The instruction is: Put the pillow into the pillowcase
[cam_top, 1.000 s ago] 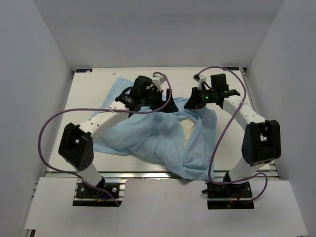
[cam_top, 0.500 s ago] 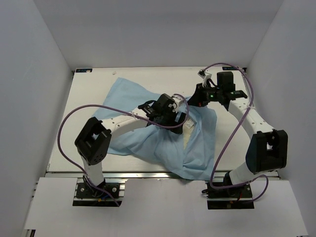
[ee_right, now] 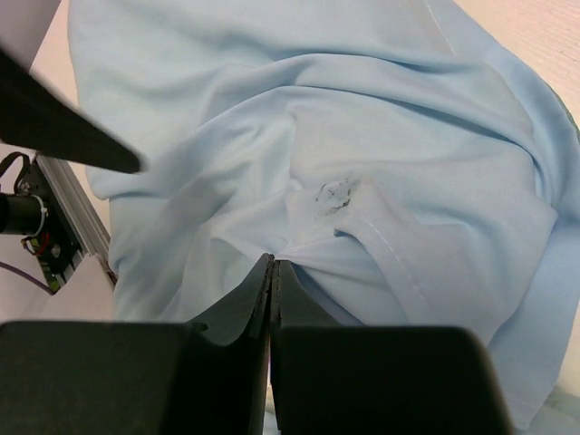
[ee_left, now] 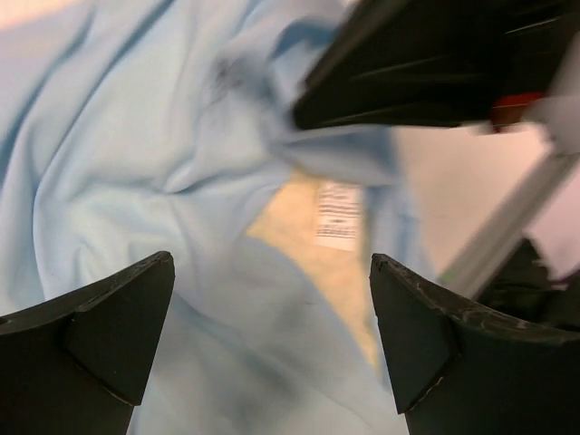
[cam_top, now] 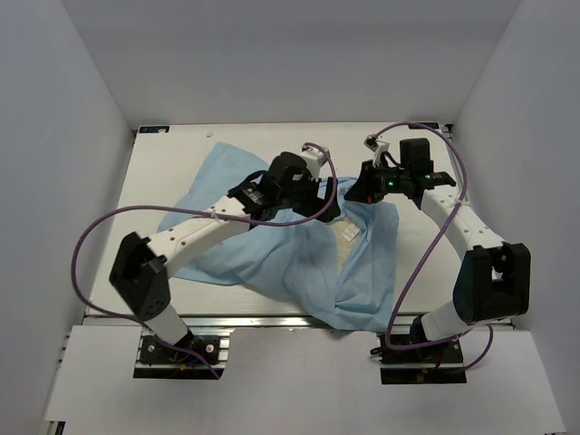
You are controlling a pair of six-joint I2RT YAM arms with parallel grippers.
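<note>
Cloth fills the top view: the pillowcase (cam_top: 272, 258) lies rumpled, blue face up, across the middle of the table (cam_top: 163, 172). The pillow (cam_top: 347, 237) shows only as a cream strip in a gap near its right side. My left gripper (cam_top: 328, 207) hangs over the cloth just left of that gap. My right gripper (cam_top: 353, 193) sits at the case's far right edge, close beside the left. From up here I cannot tell how either pair of fingers stands.

Left wrist view settles one: my left fingers (ee_left: 100, 335) are spread wide with nothing between them, above the gap. It also shows a white label (ee_left: 338, 214) on the cream pillow, and my right arm's (ee_left: 435, 63) dark body just beyond.

Right wrist view settles the other: those fingers are pressed together, pinching a fold of the blue cloth, which puckers toward their tips. Cloth fills most of this view, with a dark edge of my left arm (ee_right: 54, 118).

Half a second ago my left elbow stood farther right; it has swung out left, and the wrist sits farther up the table. The right gripper has shifted only slightly, and the case lies as it did.
</note>
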